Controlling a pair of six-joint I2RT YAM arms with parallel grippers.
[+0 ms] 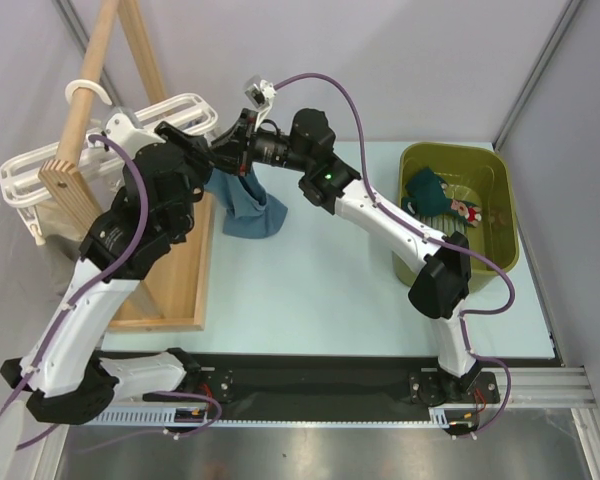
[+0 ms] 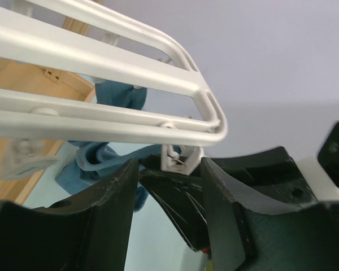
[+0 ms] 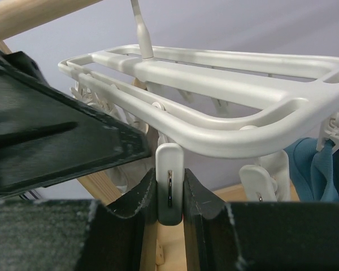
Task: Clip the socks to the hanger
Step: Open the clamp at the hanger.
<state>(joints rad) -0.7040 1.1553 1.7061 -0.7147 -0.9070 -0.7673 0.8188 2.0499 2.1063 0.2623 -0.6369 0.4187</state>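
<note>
The white hanger (image 1: 175, 108) hangs from the wooden rack at the back left. A steel-blue sock (image 1: 255, 210) dangles under its right end and also shows in the wrist views (image 2: 121, 96) (image 3: 319, 169). My right gripper (image 3: 170, 189) is shut on a white clip (image 3: 170, 161) under the hanger's frame (image 3: 243, 135). My left gripper (image 2: 169, 169) is open just below the frame's corner (image 2: 101, 66), with a small clip (image 2: 179, 158) and the right gripper's black body between its fingertips. From above, both grippers (image 1: 195, 135) (image 1: 228, 152) meet at the hanger's right end.
An olive bin (image 1: 452, 148) at the right holds dark teal socks (image 1: 435, 195), one with a red-and-white motif. The wooden rack's pole (image 1: 90, 70) and base (image 1: 175, 290) stand at the left. More clips (image 3: 265, 180) dangle beside the gripped one.
</note>
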